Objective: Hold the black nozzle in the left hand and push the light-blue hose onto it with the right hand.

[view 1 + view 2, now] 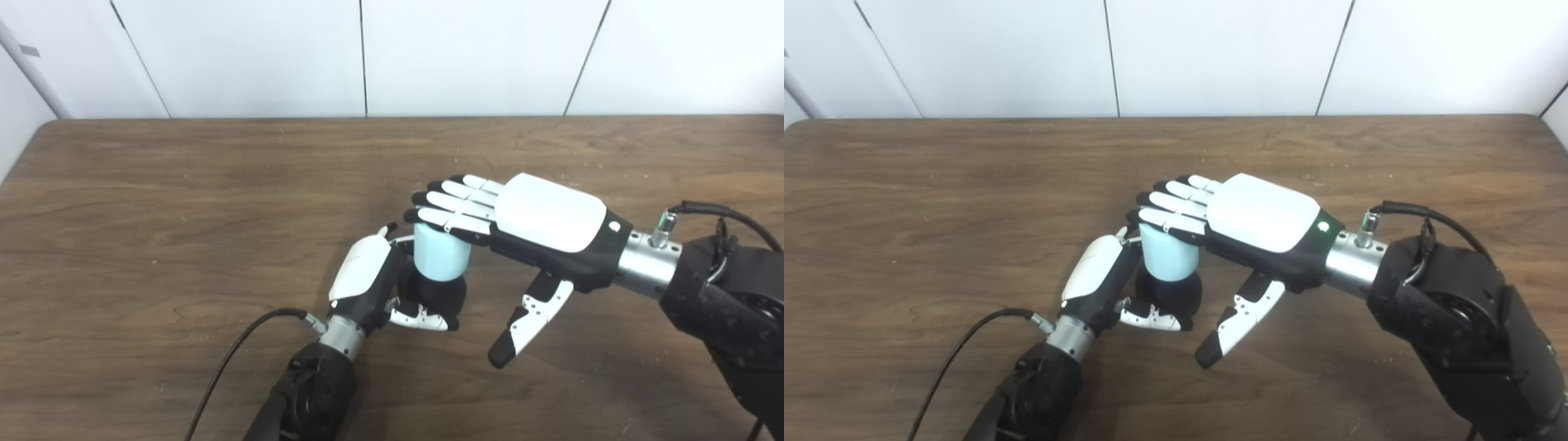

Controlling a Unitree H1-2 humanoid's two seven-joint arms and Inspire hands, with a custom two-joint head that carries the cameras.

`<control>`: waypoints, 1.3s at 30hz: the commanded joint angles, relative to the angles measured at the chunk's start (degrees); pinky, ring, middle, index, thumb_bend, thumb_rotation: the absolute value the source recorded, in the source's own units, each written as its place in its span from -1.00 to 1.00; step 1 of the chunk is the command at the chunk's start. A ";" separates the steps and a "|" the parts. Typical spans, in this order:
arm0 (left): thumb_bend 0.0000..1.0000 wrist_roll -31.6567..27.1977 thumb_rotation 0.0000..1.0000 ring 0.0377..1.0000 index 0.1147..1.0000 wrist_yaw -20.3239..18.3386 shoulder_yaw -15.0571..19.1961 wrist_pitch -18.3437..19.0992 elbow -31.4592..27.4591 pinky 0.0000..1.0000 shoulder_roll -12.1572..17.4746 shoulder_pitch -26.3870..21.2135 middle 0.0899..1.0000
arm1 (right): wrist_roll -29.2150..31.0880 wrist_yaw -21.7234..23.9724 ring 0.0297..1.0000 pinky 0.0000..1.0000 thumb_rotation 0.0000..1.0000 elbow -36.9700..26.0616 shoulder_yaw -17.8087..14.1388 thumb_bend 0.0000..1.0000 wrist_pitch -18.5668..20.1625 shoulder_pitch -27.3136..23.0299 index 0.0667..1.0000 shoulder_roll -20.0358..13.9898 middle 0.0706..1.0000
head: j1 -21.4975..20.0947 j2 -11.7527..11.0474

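Note:
A short light-blue hose piece [440, 253] stands upright on top of the black nozzle [436, 296], near the table's middle front. My left hand [373, 275] is shut on the black nozzle, its thumb wrapped across the front. My right hand [527, 226] is open and flat above the hose, its fingers [450, 211] resting over the hose's top, thumb hanging down to the right and apart from it. The joint between hose and nozzle is partly hidden by my left hand.
The brown wooden table [184, 202] stretches all round, with white wall panels behind its far edge. A black cable [233, 355] runs from my left wrist toward the front edge, and another loops at my right wrist [704, 209].

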 commanded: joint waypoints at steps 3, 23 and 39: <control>0.04 0.67 -1.00 0.41 -0.17 -3.47 -0.32 3.63 2.86 1.00 1.29 1.99 -0.09 | -0.33 -0.09 1.00 1.00 1.00 0.49 -0.57 0.51 -0.36 -0.55 0.92 -1.46 1.00 | -0.02 0.06; 0.04 0.21 -1.00 0.42 -0.12 -4.56 0.13 4.45 1.75 1.00 1.41 2.13 -0.14 | -1.37 -1.06 1.00 1.00 1.00 0.38 1.33 0.49 -0.87 3.28 0.90 -1.58 0.98 | -0.45 0.49; 0.04 0.65 -1.00 0.43 -0.12 -5.40 0.63 4.13 1.66 1.00 1.64 1.72 -0.14 | -1.03 -1.35 1.00 1.00 1.00 0.68 2.14 0.48 -0.36 4.19 0.92 -1.56 1.00 | -0.64 0.78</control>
